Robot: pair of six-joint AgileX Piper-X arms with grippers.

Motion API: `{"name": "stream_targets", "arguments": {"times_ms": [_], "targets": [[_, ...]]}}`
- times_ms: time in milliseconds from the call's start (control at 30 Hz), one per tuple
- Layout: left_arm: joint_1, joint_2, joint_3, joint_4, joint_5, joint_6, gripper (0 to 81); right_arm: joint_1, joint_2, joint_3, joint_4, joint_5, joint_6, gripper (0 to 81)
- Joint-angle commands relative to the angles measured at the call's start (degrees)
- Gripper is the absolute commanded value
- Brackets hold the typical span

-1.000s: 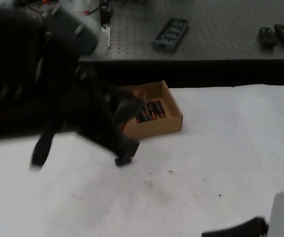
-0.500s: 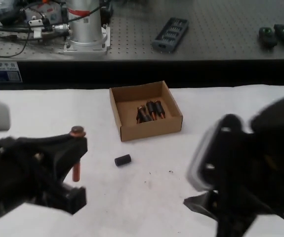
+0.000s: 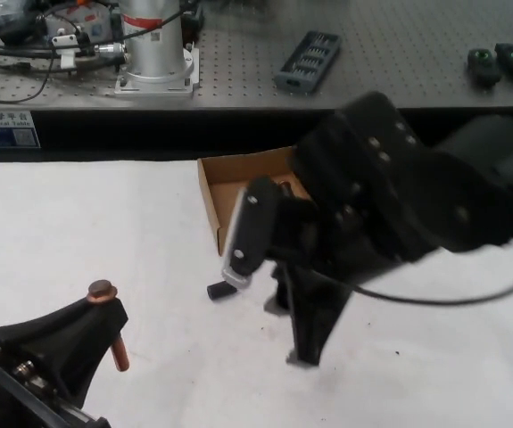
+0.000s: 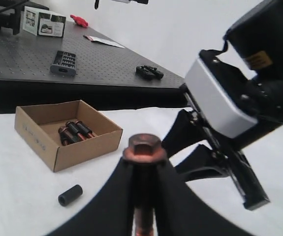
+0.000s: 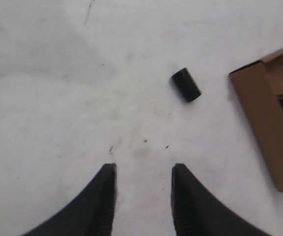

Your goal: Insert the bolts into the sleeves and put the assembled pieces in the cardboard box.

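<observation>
While the left claw [image 4: 143, 169] clamps a copper, hex-headed bolt [image 4: 144, 146], the right claw [image 5: 143, 171] gapes wide.

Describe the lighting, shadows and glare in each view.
High view: even light, a glint on the metal post, faint grey shadow on the white cloth under the right arm. Left wrist view: very bright wall behind; dull sheen on the bolt. Right wrist view: flat light; the sleeve casts barely any shadow.
</observation>
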Motion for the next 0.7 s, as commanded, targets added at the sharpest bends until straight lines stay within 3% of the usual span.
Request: {"name": "stream_targets", "arguments": {"times_ms": [0,133,667], "targets": [[-0.06,-0.66,-0.08,-3.12,-1.19,0.13,0.6,-0.50,3.73,-4.44,0.33,3.29,-6.97,28.3],[-0.06,-0.66,-0.08,-3.12,-2.78,1.14,0.6,-0.50,8.53,-8.36,0.79,9.09,-14.68,28.3],[-0.06,-0.66,-0.08,-3.12,-5.10,4.32,0.6,-1.07,23.90,-21.26,2.13,9.33,-24.40,28.3]]}}
